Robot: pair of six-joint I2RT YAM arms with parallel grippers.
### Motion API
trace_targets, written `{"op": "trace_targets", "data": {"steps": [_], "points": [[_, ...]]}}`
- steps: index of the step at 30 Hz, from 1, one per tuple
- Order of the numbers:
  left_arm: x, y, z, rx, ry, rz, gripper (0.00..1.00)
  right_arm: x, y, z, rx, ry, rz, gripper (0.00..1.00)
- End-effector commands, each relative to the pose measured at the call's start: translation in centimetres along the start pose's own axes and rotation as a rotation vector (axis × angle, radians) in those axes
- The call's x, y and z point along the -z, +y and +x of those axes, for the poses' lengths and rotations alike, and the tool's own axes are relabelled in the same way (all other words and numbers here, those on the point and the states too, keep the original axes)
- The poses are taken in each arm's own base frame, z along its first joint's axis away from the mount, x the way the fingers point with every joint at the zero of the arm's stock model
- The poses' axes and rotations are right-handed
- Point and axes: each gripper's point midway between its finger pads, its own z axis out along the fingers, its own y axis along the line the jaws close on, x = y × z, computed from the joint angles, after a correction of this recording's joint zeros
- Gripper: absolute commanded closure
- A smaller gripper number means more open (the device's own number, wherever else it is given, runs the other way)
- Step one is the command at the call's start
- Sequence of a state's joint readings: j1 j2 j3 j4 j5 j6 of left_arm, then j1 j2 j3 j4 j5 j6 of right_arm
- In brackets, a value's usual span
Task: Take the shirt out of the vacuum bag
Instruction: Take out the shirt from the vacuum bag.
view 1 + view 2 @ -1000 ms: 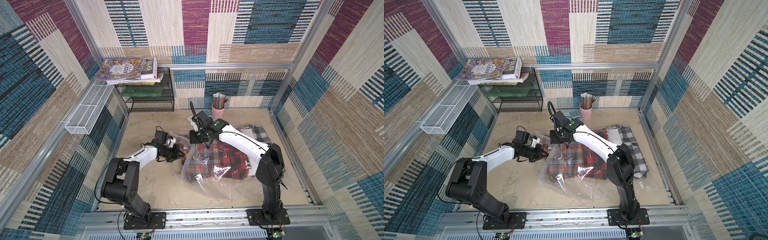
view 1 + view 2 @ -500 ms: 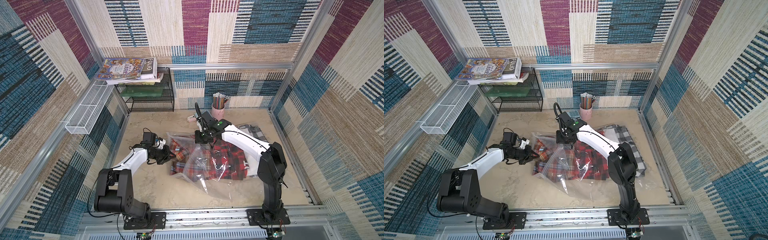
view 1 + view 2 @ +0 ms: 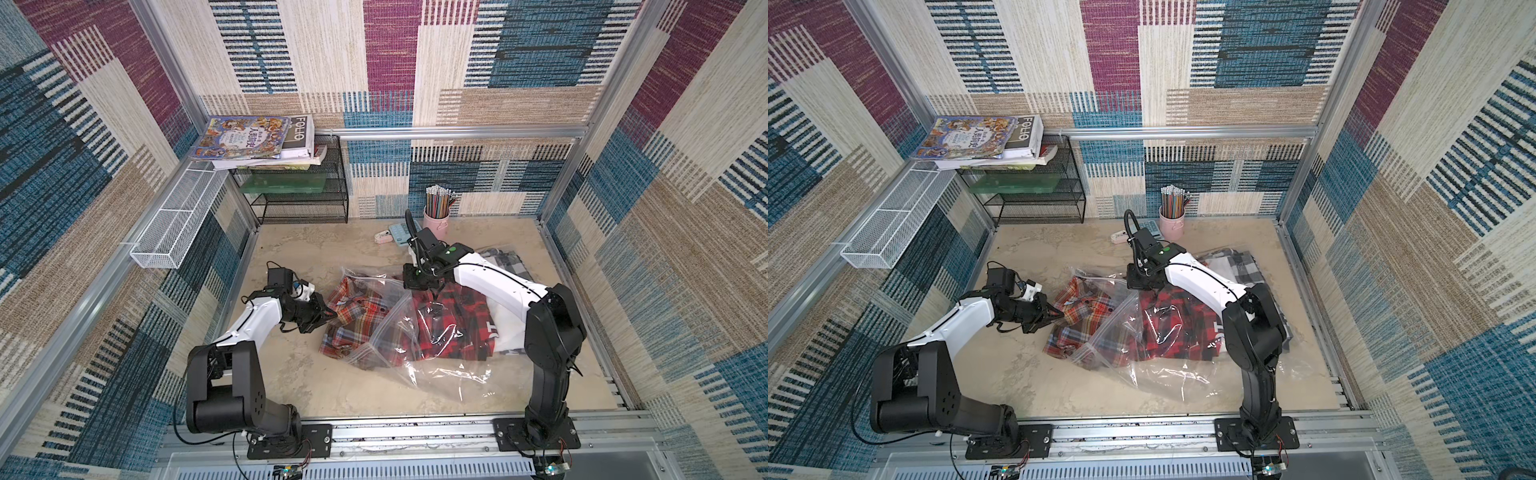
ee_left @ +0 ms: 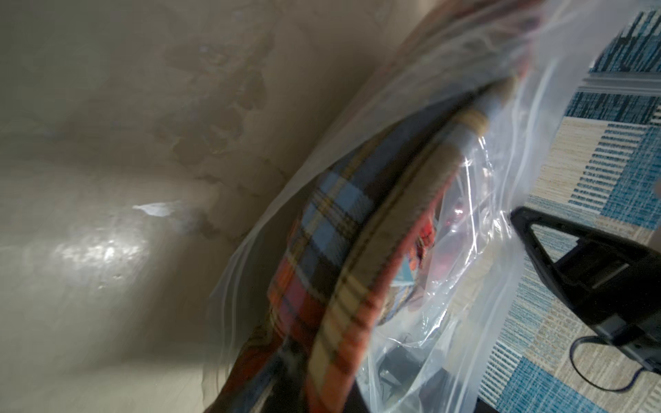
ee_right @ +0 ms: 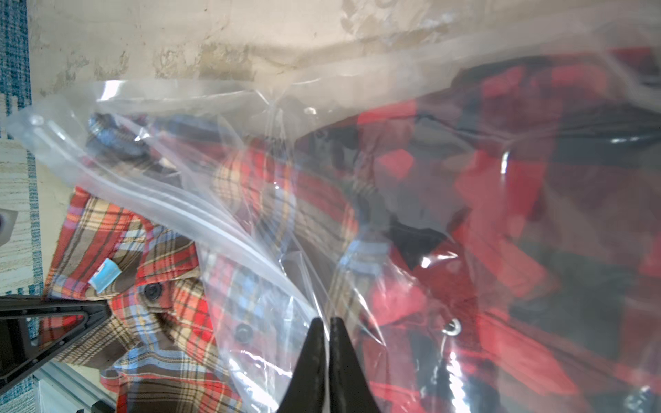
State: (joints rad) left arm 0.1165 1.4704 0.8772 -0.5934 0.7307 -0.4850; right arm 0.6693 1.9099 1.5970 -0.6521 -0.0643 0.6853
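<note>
The vacuum bag [image 3: 440, 374] lies crumpled on the table [image 3: 291, 257], its clear film rising to a peak at the edge farthest from the arm bases. There the right gripper [image 3: 428, 287] is above the bag, and in the right wrist view its fingertips [image 5: 314, 339] are pressed together on a fold of the film, just beside the white zip-seal strip [image 5: 200, 218]. The shirt [image 3: 353, 316], an orange, brown and blue plaid, lies half out of the bag's mouth. Its collar and button front rest bare on the table beside the bag, while the rest shows through the plastic. The left gripper [image 3: 330, 316] is at the shirt's edge farthest from the bag, jaws clamped on the cloth. In both top views its tips meet the fabric [image 3: 1059, 314]. A red-and-black checked cloth [image 3: 453, 328] shows through the film deeper in the bag; whether it lies inside or under the bag I cannot tell. Beyond the bag's far edge stands a pink cup [image 3: 436, 218] of pencils, well apart from it.
</note>
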Motion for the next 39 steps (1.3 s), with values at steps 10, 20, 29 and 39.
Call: {"op": "trace_targets", "data": {"steps": [10,20,29,39], "points": [[1.8,0.9,-0.7,0.016,-0.026,-0.026,1.00,-0.2,0.5,-0.1,0.017,-0.015,-0.029,0.30],[2.6,2.1,-1.1,0.064,-0.049,-0.024,1.00,-0.8,-1.5,0.2,-0.013,-0.014,0.003,0.04],[4.1,3.6,-2.0,0.110,-0.085,-0.031,1.00,-1.6,-5.4,1.6,-0.081,0.000,0.047,0.04],[5.8,4.6,-3.4,0.146,-0.129,-0.033,1.00,-2.1,-9.8,3.1,-0.150,0.029,0.119,0.04]]}}
